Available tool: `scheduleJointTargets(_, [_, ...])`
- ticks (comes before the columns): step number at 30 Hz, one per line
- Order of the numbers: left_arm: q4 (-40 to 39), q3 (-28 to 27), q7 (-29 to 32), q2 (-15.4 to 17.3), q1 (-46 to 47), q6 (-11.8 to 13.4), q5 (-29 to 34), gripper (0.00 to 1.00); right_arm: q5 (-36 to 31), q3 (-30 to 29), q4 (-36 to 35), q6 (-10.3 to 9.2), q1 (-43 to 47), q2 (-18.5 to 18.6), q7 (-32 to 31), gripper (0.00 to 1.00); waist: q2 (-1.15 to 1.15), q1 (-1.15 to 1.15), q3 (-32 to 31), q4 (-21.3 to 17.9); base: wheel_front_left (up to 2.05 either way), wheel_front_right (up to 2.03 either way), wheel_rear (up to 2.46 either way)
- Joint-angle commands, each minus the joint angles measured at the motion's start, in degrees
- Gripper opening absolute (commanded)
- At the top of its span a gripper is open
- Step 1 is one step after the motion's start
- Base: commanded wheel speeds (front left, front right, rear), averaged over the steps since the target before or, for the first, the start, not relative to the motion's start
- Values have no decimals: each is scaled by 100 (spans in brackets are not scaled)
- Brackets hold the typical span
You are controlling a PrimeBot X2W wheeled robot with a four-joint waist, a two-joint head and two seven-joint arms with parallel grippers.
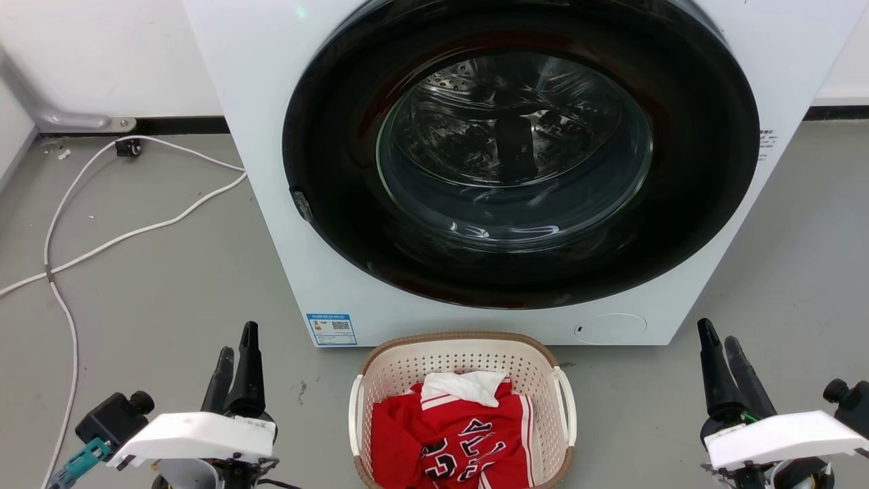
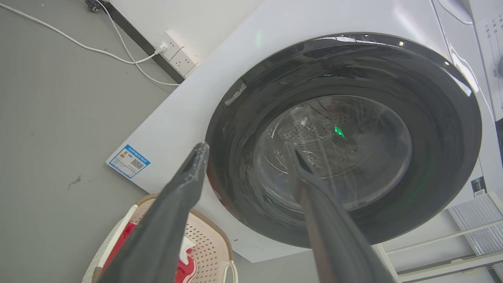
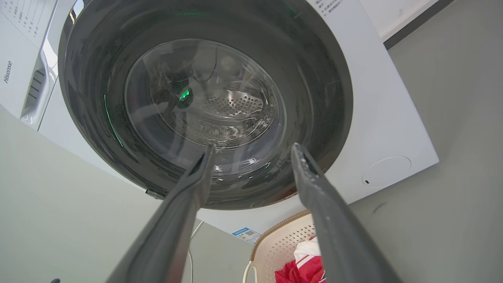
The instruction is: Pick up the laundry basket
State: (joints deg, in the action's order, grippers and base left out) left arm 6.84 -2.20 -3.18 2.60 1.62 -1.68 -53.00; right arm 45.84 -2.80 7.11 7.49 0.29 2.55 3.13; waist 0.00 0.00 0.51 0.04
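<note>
Because the head camera looks down at a laundry corner, a white front-loading washer takes up the 12 o'clock half of the view. Its round dark door is closed, and the steel drum shows through the glass. Grey floor spreads around it.

At 6 o'clock, just in front of the washer's base, sits the laundry basket. It is cream perforated plastic with a brown woven-look rim, and it probably stands there to be handy to the door. It has a white handle on each short side, one at 9 o'clock and one at 3 o'clock.

The left gripper waits at 7 o'clock and the right gripper at 5 o'clock. Both are well apart from the basket and point towards the washer. In each wrist view the two dark fingers stand parted with nothing between them. This flanking stance suits a two-handed lift, one claw to each handle, though neither touches the basket yet.

Inside the basket lies a crumpled red jersey with a white cloth on top, so the load looks light and soft.

White cables trail across the floor at 9 o'clock, away from the arms. A small blue label marks the washer's lower corner at 7 o'clock.
</note>
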Motion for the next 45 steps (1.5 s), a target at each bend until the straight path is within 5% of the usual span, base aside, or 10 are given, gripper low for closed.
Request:
scheduleJointTargets(1, [-112,10,-45,23,19,19,141,100,-168,17,-124,0,-22,23,49,100,0,0,0,-2,0,0,0])
scheduleJointTargets(45, [-500,327,-760,31,-277,195,3248,100,-3376,140,-691,0,393,37,762,100,0,0,48,19,0,0,0])
